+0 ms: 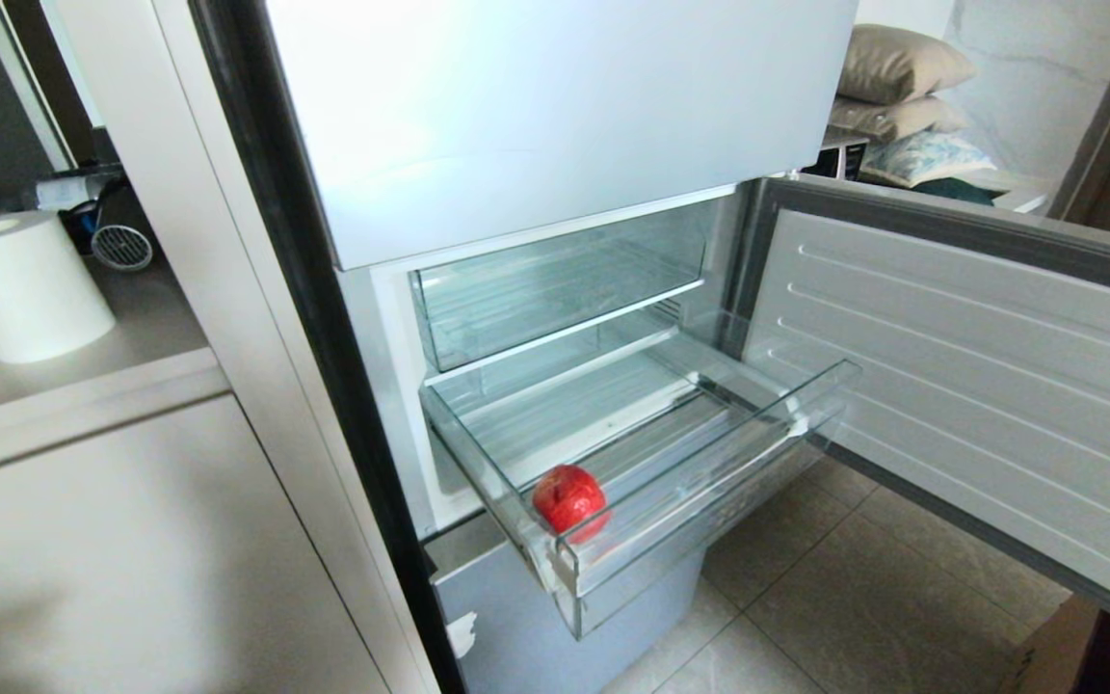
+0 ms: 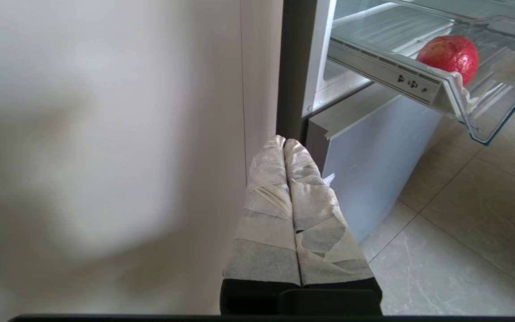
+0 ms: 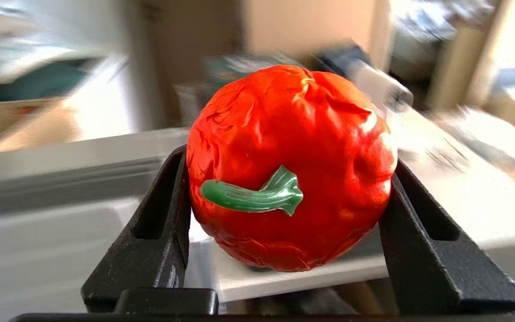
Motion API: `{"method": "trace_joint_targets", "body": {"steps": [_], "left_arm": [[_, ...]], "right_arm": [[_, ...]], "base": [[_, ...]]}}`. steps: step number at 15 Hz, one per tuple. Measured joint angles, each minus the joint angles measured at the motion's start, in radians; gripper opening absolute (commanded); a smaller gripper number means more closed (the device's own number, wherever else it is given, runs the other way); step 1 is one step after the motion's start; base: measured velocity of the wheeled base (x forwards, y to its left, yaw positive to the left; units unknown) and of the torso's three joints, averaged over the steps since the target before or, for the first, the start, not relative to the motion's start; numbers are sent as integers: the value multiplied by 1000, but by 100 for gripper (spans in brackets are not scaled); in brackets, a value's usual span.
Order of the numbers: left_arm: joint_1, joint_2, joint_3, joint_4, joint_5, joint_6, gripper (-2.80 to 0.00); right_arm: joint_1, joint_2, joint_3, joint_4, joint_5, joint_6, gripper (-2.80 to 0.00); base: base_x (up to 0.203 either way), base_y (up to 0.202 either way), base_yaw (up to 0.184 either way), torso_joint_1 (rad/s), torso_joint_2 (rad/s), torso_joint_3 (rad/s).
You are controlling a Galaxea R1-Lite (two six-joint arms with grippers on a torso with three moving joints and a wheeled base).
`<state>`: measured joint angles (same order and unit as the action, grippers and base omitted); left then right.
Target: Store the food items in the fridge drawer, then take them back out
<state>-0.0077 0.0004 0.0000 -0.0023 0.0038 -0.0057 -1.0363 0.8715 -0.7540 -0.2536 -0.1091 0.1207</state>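
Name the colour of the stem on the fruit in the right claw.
Green stem, on an orange-red fruit; clearest in the right wrist view.

So the apple (image 1: 568,498) sits in the front left corner of the pulled-out fridge drawer (image 1: 709,501). Open door (image 1: 979,386) hangs to the right, paper roll (image 1: 30,284) on the counter (image 1: 64,386) off left.

I am in a home kitchen. Before me stands a pale fridge (image 1: 555,116) with its lower door (image 1: 979,386) swung open and a clear fridge drawer (image 1: 709,453) pulled out. To my left, cream cabinet fronts (image 1: 131,559) carry a table (image 1: 141,323) with a paper towel roll (image 1: 30,284). The floor (image 1: 863,598) is large beige tile, and stacked pillows (image 1: 902,87) lie beyond the door.
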Motion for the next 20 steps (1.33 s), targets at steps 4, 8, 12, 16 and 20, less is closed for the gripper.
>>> {"method": "trace_joint_targets", "body": {"steps": [4,8,12,16,20], "left_arm": [[0,0,0,0,0,0,-280],[0,0,0,0,0,0,-280],[0,0,0,0,0,0,-280],[0,0,0,0,0,0,-280],[0,0,0,0,0,0,-280]], "right_arm": [[-145,216,-80,-19,11,26,-280],[-277,450,-165,-63,70,44,-280],[-383,720,-265,-127,128,47,-280],[-451,984,-412,-142,210,70,-280],[-462,1178,-518,-139,334,95,-280]], "base": [[0,0,0,0,0,0],[0,0,0,0,0,0],[0,0,0,0,0,0],[0,0,0,0,0,0],[0,0,0,0,0,0]]}}
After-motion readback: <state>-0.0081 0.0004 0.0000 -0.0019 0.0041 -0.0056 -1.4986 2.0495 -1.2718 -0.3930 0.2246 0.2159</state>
